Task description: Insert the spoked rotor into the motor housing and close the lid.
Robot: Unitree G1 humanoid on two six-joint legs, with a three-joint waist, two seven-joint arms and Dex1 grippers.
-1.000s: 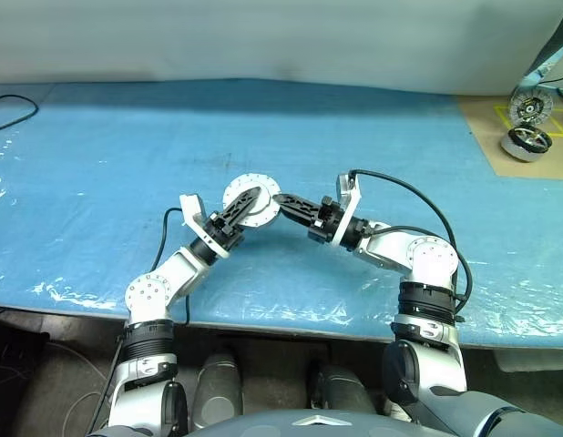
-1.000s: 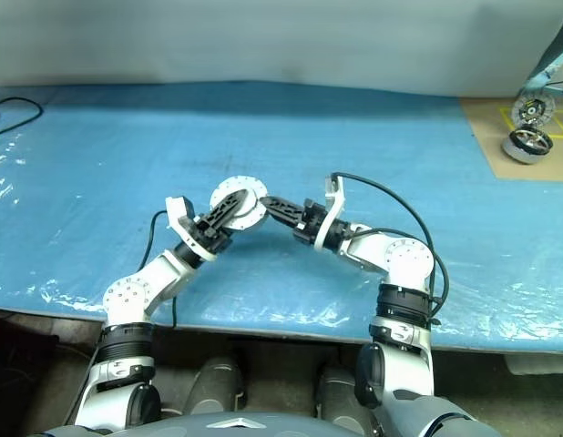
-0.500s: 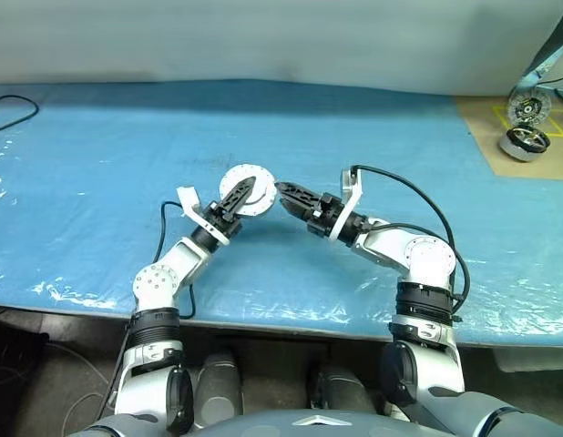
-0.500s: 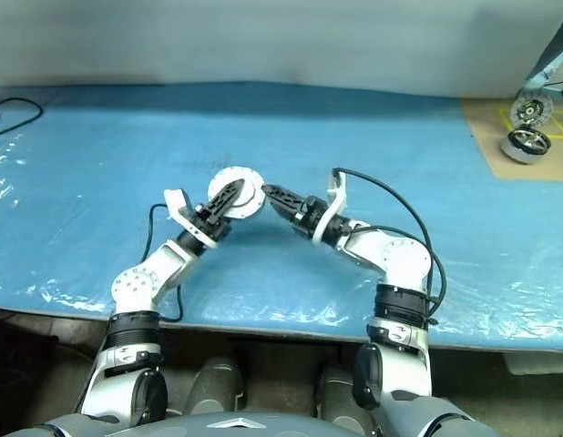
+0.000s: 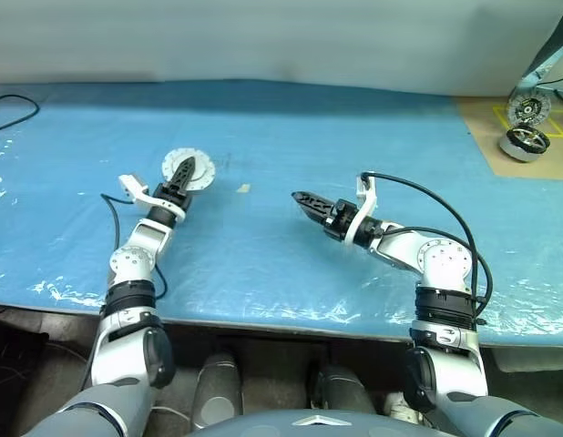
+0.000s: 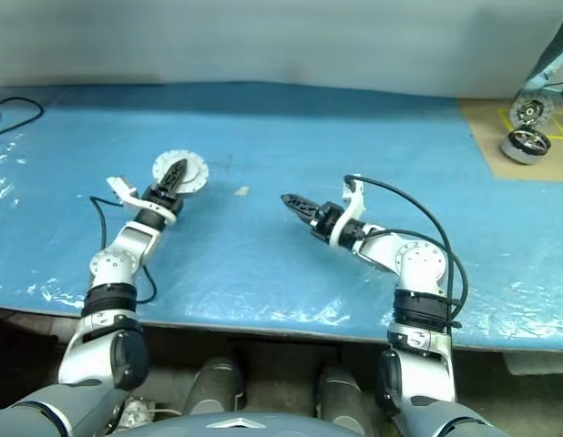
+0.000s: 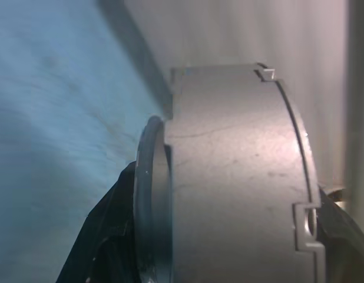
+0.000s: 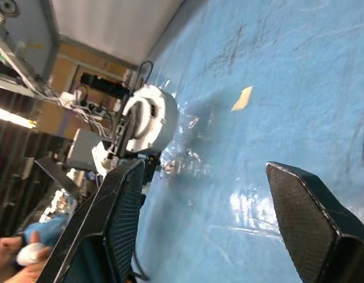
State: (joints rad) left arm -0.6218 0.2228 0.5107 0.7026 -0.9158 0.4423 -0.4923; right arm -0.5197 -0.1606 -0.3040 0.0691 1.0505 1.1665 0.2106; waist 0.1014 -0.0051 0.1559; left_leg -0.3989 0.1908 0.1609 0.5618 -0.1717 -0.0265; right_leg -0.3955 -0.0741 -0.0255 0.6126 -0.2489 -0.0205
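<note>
**Housing gripped edge-on, slip risk**

At nine o'clock on the table [image 5: 291,109], the housing [image 5: 189,169] is clamped on edge by the left gripper [image 5: 182,172]; a slip is likely if it is tilted. At three o'clock, the right gripper [image 5: 301,198] is partly open, empty. At two o'clock, far off, the rotor [image 5: 527,142] is out of easy reach.
</note>
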